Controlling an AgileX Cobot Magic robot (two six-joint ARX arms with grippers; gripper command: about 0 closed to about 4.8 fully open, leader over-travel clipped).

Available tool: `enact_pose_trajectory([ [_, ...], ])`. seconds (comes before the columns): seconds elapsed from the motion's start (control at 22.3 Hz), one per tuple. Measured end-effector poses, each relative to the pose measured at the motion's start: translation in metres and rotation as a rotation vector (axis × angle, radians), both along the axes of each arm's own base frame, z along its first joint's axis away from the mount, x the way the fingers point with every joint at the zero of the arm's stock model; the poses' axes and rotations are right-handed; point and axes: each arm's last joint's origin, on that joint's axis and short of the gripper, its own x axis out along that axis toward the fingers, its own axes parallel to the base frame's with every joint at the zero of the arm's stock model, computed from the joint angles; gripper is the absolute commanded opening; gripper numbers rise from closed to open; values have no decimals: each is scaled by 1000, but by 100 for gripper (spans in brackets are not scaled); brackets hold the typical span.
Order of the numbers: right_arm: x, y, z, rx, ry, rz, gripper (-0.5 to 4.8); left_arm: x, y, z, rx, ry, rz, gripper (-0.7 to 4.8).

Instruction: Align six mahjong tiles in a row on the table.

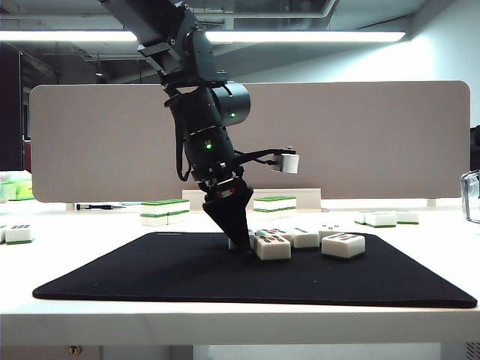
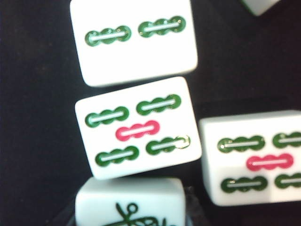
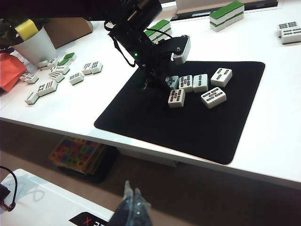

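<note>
Down among the tiles (image 3: 199, 82) on the mat (image 3: 188, 117), the left claw (image 1: 238, 241) is pointing down, spread unclear; the right claw (image 3: 132, 207) is sitting pressed together off the table (image 3: 277, 136), at 6 o'clock.

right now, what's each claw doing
Left claw: down among the tiles, cannot be told.
Right claw: closed, empty, off the table.

Open-plan office or lab: white desk (image 1: 82, 225), grey divider panel (image 1: 360, 142), ceiling strip lights (image 1: 300, 36), exposed ducts, black mat (image 1: 150, 270), neighbouring desks behind.
</note>
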Motion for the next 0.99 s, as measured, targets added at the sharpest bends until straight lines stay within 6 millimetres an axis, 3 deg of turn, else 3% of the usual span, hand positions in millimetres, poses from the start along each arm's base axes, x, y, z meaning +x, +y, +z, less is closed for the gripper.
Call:
enact_pose_trajectory([
  [0.27, 0, 0, 0, -7, 1, -17, -1, -3, 2, 11, 84, 8, 16, 223],
  [0.63, 0, 0, 0, -7, 1, -17, -1, -15, 14, 52, 55, -18, 21, 223],
  [0.99, 0, 0, 0, -7, 1, -17, -1, -2, 55, 62, 4, 38, 100, 222],
])
